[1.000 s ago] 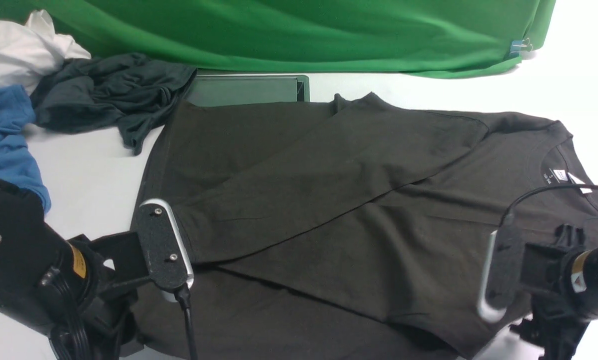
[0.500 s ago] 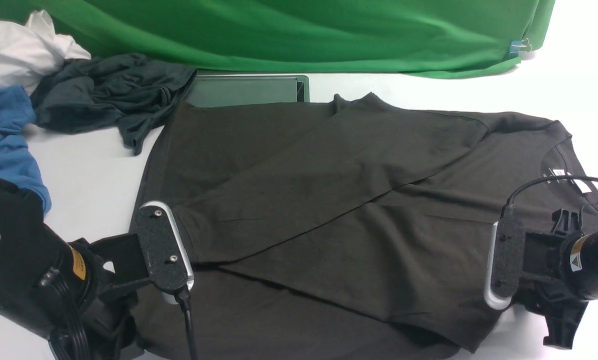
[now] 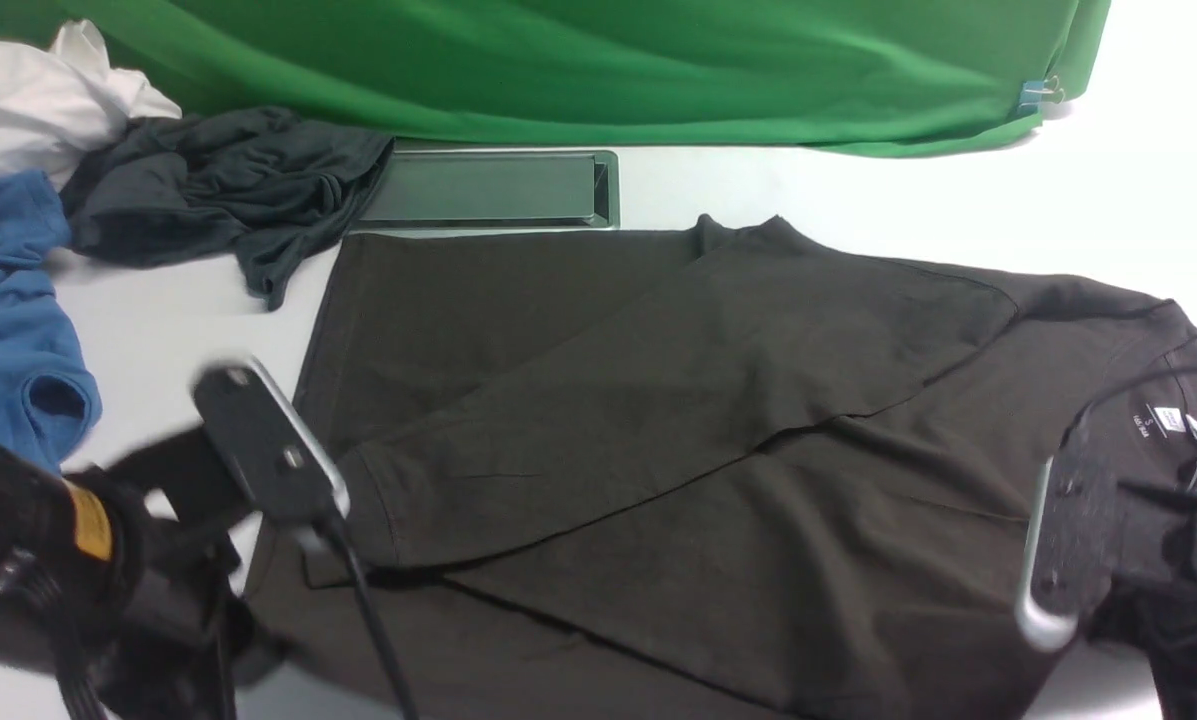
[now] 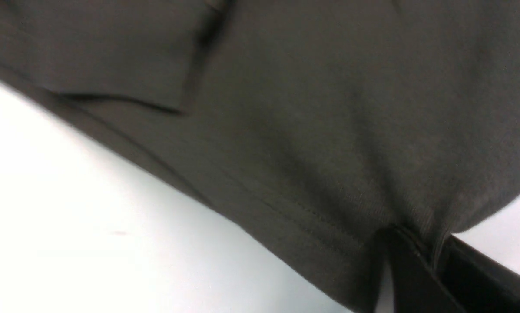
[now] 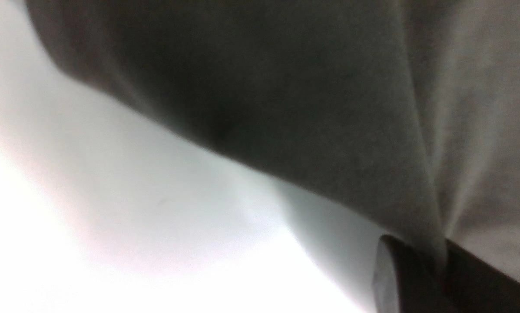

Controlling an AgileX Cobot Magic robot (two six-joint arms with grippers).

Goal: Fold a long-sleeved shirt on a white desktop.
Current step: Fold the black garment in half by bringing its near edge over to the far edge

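Since the near edge prob. has to lift as one for the next fold, left pincer is clamped on the hem corner & right pincer on the shoulder end of the long-sleeved shirt. It lies on the bench, near edge lifting, collar right, sleeve folded across; spare clothes far left.

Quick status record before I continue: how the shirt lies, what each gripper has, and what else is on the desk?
shirt: long-sleeved shirt spread on the white desktop, neck toward the robot's right
fold: one sleeve laid diagonally across the body
left: left gripper shut on the shirt's hem edge
right: right gripper shut on shirt fabric at the neck end
other clothes: grey-green garment, blue tee, white cloth, far left
backdrop: green cloth
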